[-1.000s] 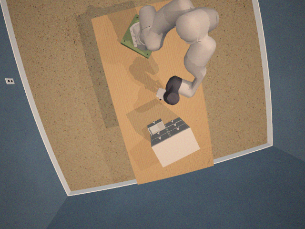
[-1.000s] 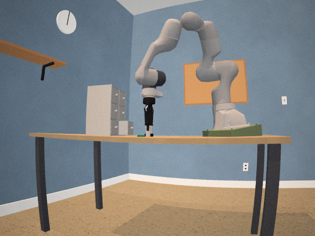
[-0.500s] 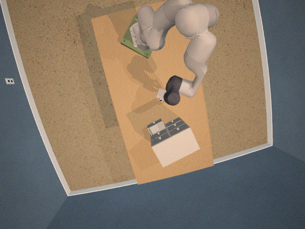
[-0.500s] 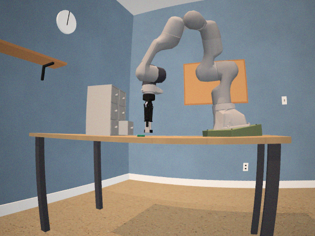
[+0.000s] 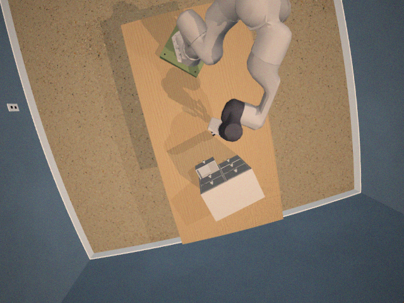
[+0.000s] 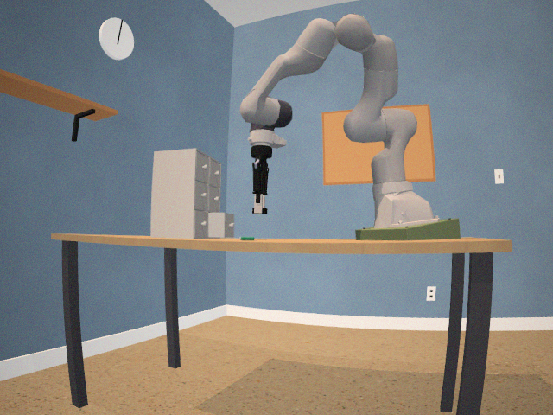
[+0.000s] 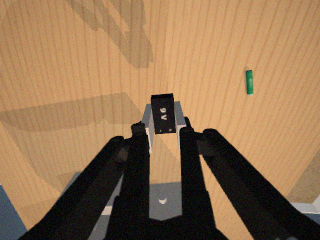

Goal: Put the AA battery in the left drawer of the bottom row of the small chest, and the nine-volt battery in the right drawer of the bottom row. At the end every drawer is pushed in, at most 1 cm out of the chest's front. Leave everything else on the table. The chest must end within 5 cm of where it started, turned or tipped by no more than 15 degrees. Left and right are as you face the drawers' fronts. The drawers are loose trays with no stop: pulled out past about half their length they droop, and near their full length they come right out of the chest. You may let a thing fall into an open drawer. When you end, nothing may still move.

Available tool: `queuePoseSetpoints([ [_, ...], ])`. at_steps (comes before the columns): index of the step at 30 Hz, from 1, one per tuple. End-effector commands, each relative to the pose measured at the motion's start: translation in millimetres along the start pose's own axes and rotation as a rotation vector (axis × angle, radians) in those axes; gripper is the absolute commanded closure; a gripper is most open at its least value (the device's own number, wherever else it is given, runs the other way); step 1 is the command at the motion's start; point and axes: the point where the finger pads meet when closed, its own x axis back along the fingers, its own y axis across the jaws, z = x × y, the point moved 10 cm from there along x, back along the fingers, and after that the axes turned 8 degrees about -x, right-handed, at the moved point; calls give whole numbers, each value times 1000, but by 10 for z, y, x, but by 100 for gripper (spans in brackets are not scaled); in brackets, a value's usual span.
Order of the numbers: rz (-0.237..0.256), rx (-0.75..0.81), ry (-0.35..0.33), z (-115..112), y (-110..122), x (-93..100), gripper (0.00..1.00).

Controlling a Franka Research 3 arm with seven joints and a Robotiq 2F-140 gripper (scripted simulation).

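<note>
My jaws (image 5: 213, 133) (image 6: 259, 210) come first, drawn in narrow and shut on the nine-volt battery (image 7: 163, 114), its end with the label showing between my pads. They hang above the tabletop (image 5: 149, 98) (image 6: 312, 245) (image 7: 210, 50).

I judge this battery small but dense for its size, its casing stiff and smooth. The flat opposite sides give my pads a square grip; I would expect slipping only if I brushed an edge. A firm hold should do no harm.

Beyond, lower down, the green AA battery (image 6: 247, 238) (image 7: 249, 82) lies on the tabletop, well clear of my fingers. Being round, it may roll if nudged; I would take it across the middle, pads either side of its length.

Farther off, the right bottom drawer (image 5: 207, 170) (image 6: 217, 224) (image 7: 106, 210) stands pulled out from the chest (image 5: 232, 196) (image 6: 174, 192) (image 7: 165, 192). Its mouth is open above, so I can release over it, keeping off the rim and the knobs overhead. The upper fronts rise close behind that mouth, so I should stay toward the drawer's front. The left bottom drawer (image 6: 201, 224) is in, still to be opened for the AA.

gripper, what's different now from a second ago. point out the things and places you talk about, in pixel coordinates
The gripper (image 6: 259, 210) (image 7: 163, 112) has risen from the tabletop, the nine-volt battery (image 7: 163, 114) now between its fingers; whether it was already gripped earlier, the frames can't tell. Unchanged: the chest (image 5: 232, 196) (image 6: 173, 192) (image 7: 165, 192), its pulled-out bottom-right drawer (image 5: 208, 169) (image 6: 219, 224) (image 7: 82, 186) and the AA battery (image 6: 246, 238) (image 7: 249, 82) on the table.
</note>
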Motion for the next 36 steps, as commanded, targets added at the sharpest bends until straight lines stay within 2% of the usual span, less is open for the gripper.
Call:
queuePoseSetpoints([
  [1, -16, -10, 29, 54, 44, 61, 86],
  [10, -16, -10, 29, 53, 41, 87, 86],
  [15, -16, -5, 30, 1, -71, 82, 86],
  [17, -16, 6, 29, -94, -288, 79, 86],
  [20, -16, 12, 30, -151, -416, 73, 86],
  [21, -16, 19, 30, -216, -559, 69, 86],
  [22, -16, 19, 30, -216, -559, 69, 86],
  [23, -17, 26, 29, -282, -710, 69, 86],
  [26, -16, 32, 32, -337, -838, 60, 86],
  [27, -17, 38, 30, -396, -970, 63, 86],
  [28, -17, 38, 30, -396, -970, 63, 86],
  [29, -17, 43, 30, -441, -1076, 60, 86],
  [32, -17, 43, 30, -441, -1076, 60, 86],
  [36, -17, 54, 33, -550, -1316, 40, 86],
])
